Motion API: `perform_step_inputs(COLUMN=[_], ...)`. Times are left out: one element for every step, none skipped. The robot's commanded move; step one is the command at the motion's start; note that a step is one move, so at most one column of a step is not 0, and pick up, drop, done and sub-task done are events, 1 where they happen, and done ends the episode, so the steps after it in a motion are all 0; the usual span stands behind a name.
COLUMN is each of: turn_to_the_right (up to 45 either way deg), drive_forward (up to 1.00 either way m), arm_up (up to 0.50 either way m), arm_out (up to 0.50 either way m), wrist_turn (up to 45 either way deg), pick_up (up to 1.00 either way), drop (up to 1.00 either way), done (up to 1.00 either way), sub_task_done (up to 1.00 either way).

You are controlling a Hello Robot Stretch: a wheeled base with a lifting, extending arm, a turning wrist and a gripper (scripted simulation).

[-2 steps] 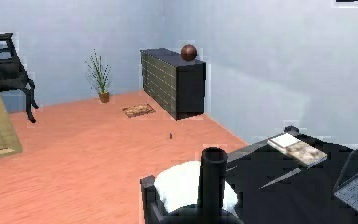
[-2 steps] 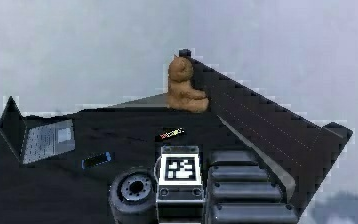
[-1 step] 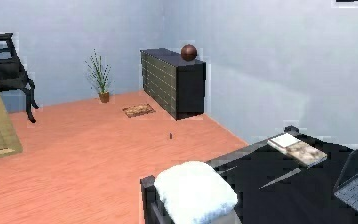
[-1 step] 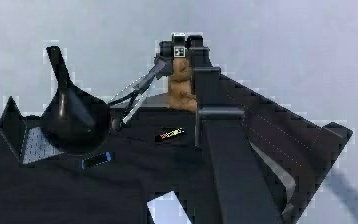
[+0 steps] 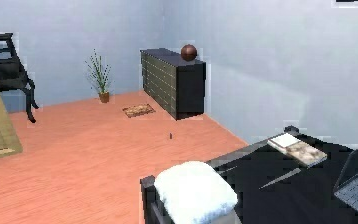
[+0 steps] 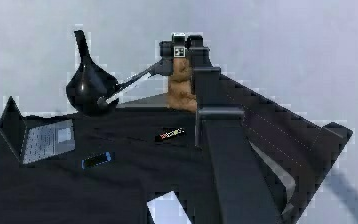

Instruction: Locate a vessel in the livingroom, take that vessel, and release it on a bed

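Two views are up on my screen. On the arm side view the arm [image 6: 222, 150] climbs from six o'clock as a dark square bar. It ends near twelve o'clock at two white marked squares [image 6: 179, 46]. From there the gripper [image 6: 113, 98] reaches out toward ten o'clock, and its thin fingers [image 6: 137, 78] run straight onto a black vase [image 6: 87, 88] with a round belly and a tall narrow neck.

The vase is upright at ten o'clock, its foot level with the far edge of the dark-covered bed [image 6: 117, 185]. I cannot tell whether it hangs free or rests on the cover, so I cannot tell whether the gripper holds it. How the jaws stand, I cannot tell either.

On the cover, an open laptop [image 6: 32, 135] lies at nine o'clock and a small blue phone [image 6: 97, 160] at eight. A short dark bar [image 6: 170, 132] lies just beside the arm near the middle. An orange-brown shape [image 6: 179, 88] sits behind the arm's end at twelve o'clock.

On the forward view the bed's corner fills five o'clock, with a white pillow [image 5: 195, 192] at six and a flat pale book [image 5: 297, 148] at four. Across the orange floor [image 5: 87, 150], a dark dresser [image 5: 173, 82] stands at twelve o'clock with a brown ball [image 5: 189, 52] on top. A potted plant [image 5: 100, 78] is at eleven, a small mat [image 5: 139, 110] lies on the floor between the plant and the dresser, and a dark chair [image 5: 12, 75] stands at ten.
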Motion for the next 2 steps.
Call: perform_step_inputs(turn_to_the_right=[0.0, 0.0], drive_forward=[0.0, 0.0], arm_up=[-0.26, -0.32], arm_out=[0.0, 0.0], wrist_turn=[0.0, 0.0], pick_up=[0.0, 0.0], drop=[0.0, 0.0], done=[0.0, 0.0], sub_task_done=[0.0, 0.0])
